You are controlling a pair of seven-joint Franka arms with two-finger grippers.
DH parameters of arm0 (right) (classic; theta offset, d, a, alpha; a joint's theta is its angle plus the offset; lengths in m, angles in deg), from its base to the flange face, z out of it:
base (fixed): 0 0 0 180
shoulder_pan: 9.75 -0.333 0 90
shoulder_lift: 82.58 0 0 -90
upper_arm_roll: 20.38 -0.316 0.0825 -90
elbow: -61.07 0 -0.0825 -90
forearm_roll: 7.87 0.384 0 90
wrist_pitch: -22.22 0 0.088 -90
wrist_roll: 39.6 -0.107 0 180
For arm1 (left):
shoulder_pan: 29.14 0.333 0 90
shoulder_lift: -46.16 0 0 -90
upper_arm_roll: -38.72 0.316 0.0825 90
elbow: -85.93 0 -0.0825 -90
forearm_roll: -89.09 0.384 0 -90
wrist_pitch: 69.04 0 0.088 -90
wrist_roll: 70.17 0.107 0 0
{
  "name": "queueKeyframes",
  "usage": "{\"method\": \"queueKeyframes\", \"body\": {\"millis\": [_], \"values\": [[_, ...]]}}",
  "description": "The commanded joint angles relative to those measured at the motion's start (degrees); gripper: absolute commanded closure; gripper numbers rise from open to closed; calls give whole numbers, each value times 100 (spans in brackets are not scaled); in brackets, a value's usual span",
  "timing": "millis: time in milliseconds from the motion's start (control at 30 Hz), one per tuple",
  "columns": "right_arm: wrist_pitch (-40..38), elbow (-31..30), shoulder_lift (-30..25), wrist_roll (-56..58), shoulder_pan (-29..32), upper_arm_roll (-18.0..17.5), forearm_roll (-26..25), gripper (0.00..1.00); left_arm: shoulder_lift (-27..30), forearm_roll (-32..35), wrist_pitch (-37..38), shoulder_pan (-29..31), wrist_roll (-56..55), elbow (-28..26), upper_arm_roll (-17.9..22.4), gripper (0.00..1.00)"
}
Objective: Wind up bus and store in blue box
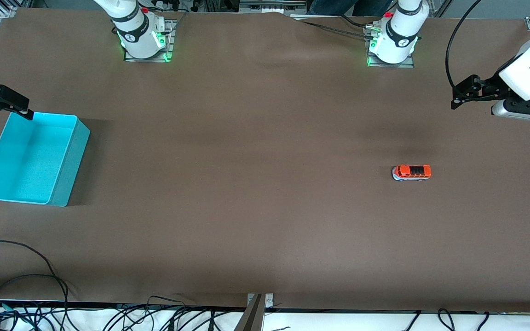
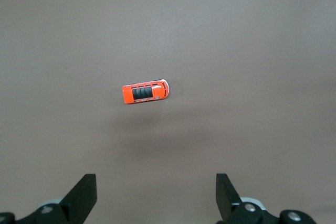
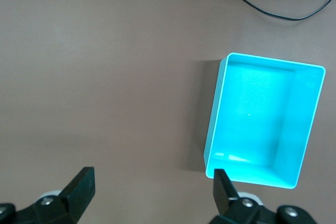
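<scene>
The bus [image 1: 411, 173] is a small orange toy van with a dark roof. It stands on the brown table toward the left arm's end. It also shows in the left wrist view [image 2: 146, 93], apart from the fingers. My left gripper [image 1: 456, 99] [image 2: 156, 195] is open and empty, up in the air near that end of the table. The blue box [image 1: 69, 165] is empty and stands at the right arm's end. My right gripper [image 1: 7, 114] [image 3: 152, 187] is open and empty, over the box's edge nearest the bases. The box [image 3: 210, 129] shows beside one finger.
Both arm bases [image 1: 143, 39] [image 1: 391, 43] stand along the table's edge farthest from the front camera. Loose black cables [image 1: 16, 285] lie at the edge nearest that camera, beside a metal bracket [image 1: 258, 303]. A cable [image 3: 273, 3] lies near the box.
</scene>
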Motion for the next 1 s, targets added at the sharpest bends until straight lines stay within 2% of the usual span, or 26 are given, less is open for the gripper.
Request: {"method": "queueKeyframes", "body": {"millis": [0,968], "values": [[-55,84,-17,34,27,-16,77,0,0,27,144,-2,112,113,23,0],[-46,93,-8,-1,18,-33,85,0,-70,27,100,77,121,113,14,0]]}}
